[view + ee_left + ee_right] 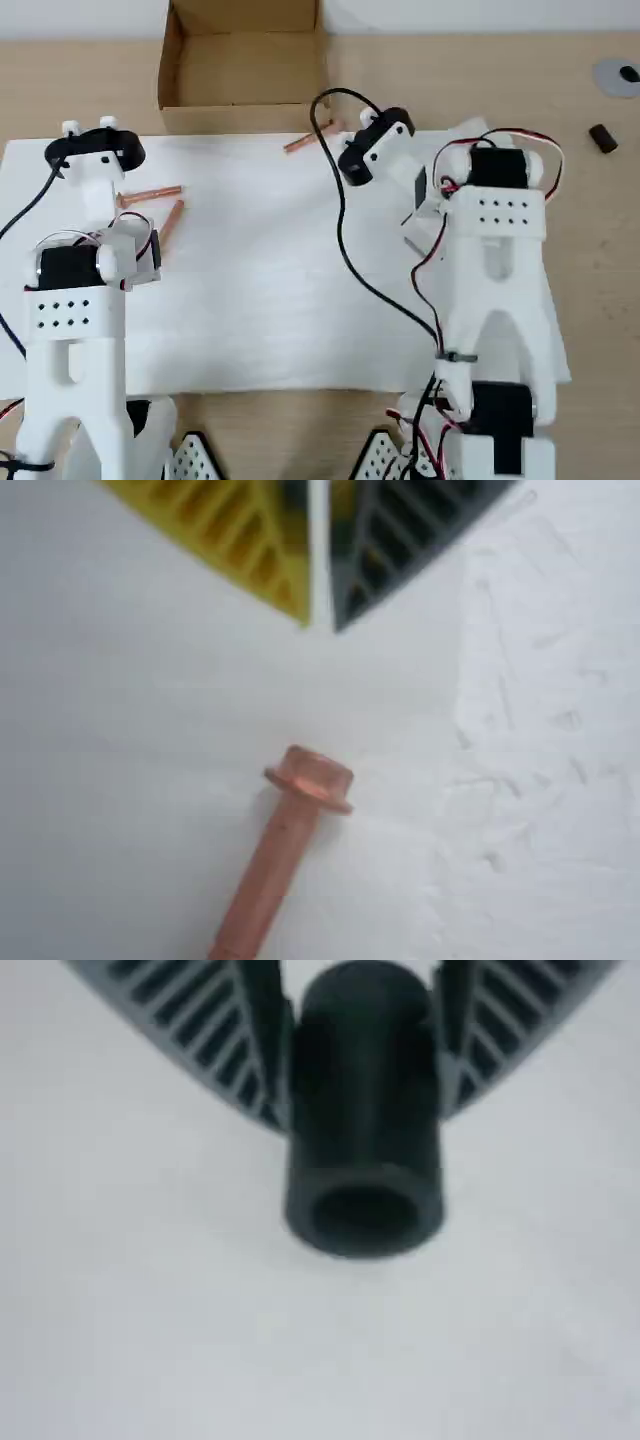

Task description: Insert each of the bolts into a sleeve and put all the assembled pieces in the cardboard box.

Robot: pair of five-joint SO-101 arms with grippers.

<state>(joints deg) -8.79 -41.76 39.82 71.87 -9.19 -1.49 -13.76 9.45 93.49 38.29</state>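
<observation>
In the left wrist view a copper bolt (pixel 285 850) lies on the white mat with its flanged head towards my left gripper (pixel 320 625), which hangs shut and empty just short of it. From above, two copper bolts (pixel 150 193) (pixel 172 222) lie beside the left arm (pixel 75 300). A further bolt (pixel 300 143) rests near the front right corner of the cardboard box (pixel 240 110). My right gripper (pixel 362 1125) is shut on a black sleeve (pixel 365 1160), whose open bore faces outward a little above the mat. The right arm (pixel 495 250) stands right of centre.
The white mat (pixel 260 300) covers most of the wooden table. Another black sleeve (pixel 601 138) and a grey disc (pixel 615 77) lie on bare wood at the far right. A black cable (pixel 345 250) loops over the mat's middle.
</observation>
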